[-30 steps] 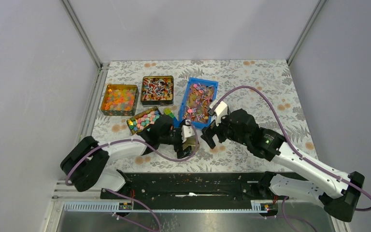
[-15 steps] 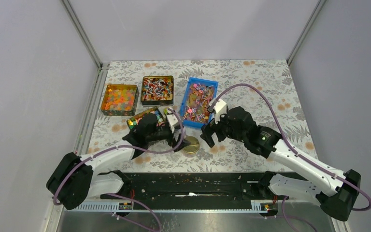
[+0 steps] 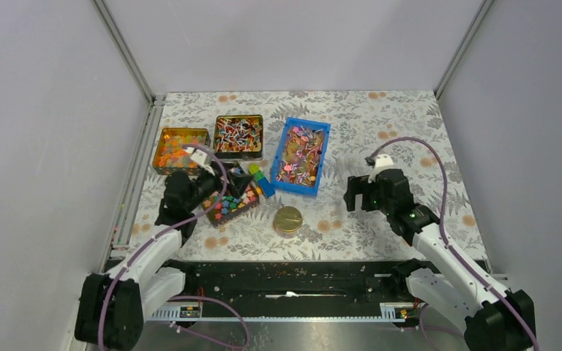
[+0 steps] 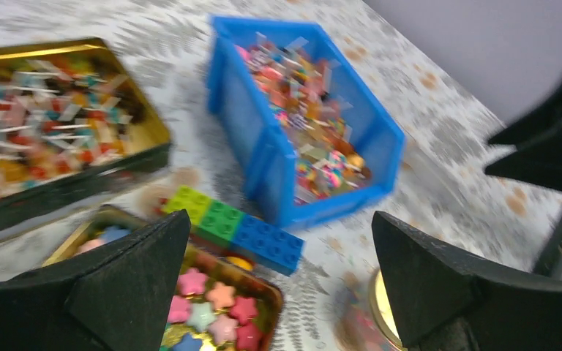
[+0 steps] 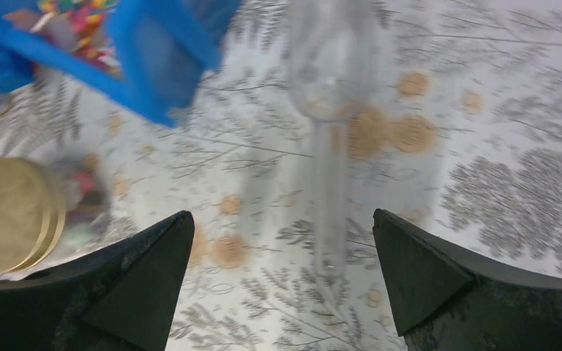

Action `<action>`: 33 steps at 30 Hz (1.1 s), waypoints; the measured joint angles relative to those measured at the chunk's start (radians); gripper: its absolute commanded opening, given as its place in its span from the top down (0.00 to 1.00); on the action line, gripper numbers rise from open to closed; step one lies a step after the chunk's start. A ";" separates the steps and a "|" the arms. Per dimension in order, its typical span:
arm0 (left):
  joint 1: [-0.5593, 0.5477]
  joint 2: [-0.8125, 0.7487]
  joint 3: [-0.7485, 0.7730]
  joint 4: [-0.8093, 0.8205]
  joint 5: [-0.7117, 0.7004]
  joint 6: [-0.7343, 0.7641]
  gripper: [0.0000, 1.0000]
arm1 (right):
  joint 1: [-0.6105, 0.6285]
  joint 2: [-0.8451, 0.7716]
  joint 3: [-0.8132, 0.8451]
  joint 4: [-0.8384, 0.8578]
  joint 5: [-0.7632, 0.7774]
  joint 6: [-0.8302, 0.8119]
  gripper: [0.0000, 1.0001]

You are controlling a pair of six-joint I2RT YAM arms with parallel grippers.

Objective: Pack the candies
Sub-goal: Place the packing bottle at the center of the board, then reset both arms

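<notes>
Blue bin (image 3: 281,151) holds candies (image 3: 301,153); gold jar (image 3: 288,219) apparently lidded.

The flower-patterned table (image 3: 410,131) carries a blue bin (image 3: 293,188) of candies (image 3: 300,156). To the bin's left stand a dark tin (image 3: 238,155) and, farther left, an orange-filled tin (image 3: 170,170). By the bin's near end lie toy bricks (image 3: 260,180), a tin of star shapes (image 4: 276,303) and a round gold tin (image 3: 288,219).

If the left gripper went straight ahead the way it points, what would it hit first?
Most likely nothing on the table: the left gripper points almost level and would pass over the toy bricks and the blue bin; depth is unclear.
</notes>
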 measured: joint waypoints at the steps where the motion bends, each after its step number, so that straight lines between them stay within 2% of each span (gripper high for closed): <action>1: 0.036 -0.032 -0.011 -0.005 -0.020 -0.012 0.01 | -0.029 -0.021 -0.023 0.006 0.018 0.003 0.01; 6: 0.142 -0.208 -0.044 -0.073 -0.165 -0.005 0.01 | -0.139 -0.103 -0.114 0.059 0.071 -0.010 0.00; 10: 0.155 -0.286 -0.045 -0.161 -0.294 0.119 0.01 | -0.192 -0.093 -0.161 0.132 0.087 -0.045 0.00; 13: 0.155 -0.277 -0.047 -0.188 -0.370 0.219 0.01 | -0.206 -0.051 -0.173 0.192 0.085 -0.081 0.00; 17: 0.162 -0.214 -0.068 -0.176 -0.430 0.289 0.01 | -0.220 0.013 -0.179 0.294 0.065 -0.132 0.00; 23: 0.167 -0.022 -0.089 -0.058 -0.439 0.309 0.01 | -0.239 0.127 -0.199 0.475 0.041 -0.193 0.00; 28: 0.199 0.150 -0.090 0.094 -0.442 0.312 0.01 | -0.264 0.217 -0.234 0.601 0.040 -0.232 0.00; 33: 0.239 0.314 -0.152 0.359 -0.443 0.288 0.01 | -0.321 0.327 -0.221 0.726 0.013 -0.241 0.02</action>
